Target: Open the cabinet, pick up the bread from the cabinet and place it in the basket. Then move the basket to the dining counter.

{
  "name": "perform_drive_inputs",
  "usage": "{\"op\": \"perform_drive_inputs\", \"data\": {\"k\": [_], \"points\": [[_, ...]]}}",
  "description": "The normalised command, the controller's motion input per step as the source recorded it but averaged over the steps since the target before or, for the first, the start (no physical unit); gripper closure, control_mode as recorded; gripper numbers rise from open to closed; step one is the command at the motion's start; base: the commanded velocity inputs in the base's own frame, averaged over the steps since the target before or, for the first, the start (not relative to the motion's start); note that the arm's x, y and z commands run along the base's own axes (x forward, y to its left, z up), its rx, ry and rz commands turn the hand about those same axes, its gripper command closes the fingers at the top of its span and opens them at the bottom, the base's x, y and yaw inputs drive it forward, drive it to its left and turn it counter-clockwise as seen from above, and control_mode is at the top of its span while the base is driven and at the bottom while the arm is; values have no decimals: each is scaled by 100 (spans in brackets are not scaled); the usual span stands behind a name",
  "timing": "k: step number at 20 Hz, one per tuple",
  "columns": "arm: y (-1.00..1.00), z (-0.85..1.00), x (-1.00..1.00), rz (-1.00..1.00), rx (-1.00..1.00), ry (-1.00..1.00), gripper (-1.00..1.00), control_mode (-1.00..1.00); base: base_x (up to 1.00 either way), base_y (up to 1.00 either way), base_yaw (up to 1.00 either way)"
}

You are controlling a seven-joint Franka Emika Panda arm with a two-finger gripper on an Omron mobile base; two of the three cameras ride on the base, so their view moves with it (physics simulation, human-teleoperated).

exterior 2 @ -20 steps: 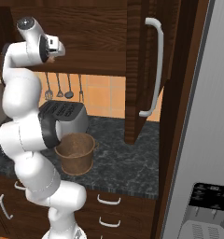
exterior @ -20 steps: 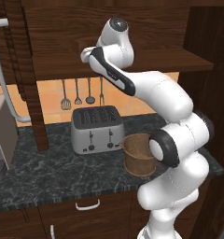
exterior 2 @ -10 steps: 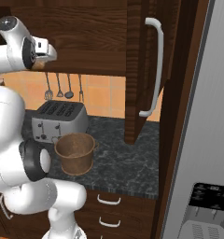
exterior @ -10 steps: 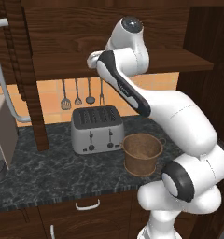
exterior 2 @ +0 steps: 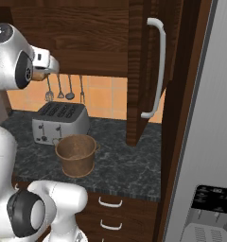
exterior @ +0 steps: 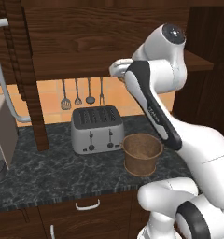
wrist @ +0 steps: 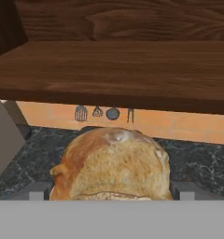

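Hand (wrist: 112, 195) jaws set wide around bread (wrist: 112, 163), now drawn out of cabinet (exterior: 104, 42) at frame top; basket (exterior: 142, 153) at centre is next.

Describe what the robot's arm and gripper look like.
The arm is glossy white, built of rounded, bulbous segments with dark grey joint rings and a black band carrying small lettering along one link. The gripper ends in two small grey, blocky fingertips. No cables show.
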Motion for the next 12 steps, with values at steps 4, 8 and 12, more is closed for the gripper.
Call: {"op": "perform_drive_inputs", "data": {"k": [4, 8, 12], "points": [[-35, 0, -100, -9, 4, 3, 100, -100, 0, 0, 0], [-13, -31, -86, -12, 1, 15, 100, -100, 0, 0, 0], [-10, -58, -14, -10, 1, 30, 100, -100, 0, 0, 0]]}}
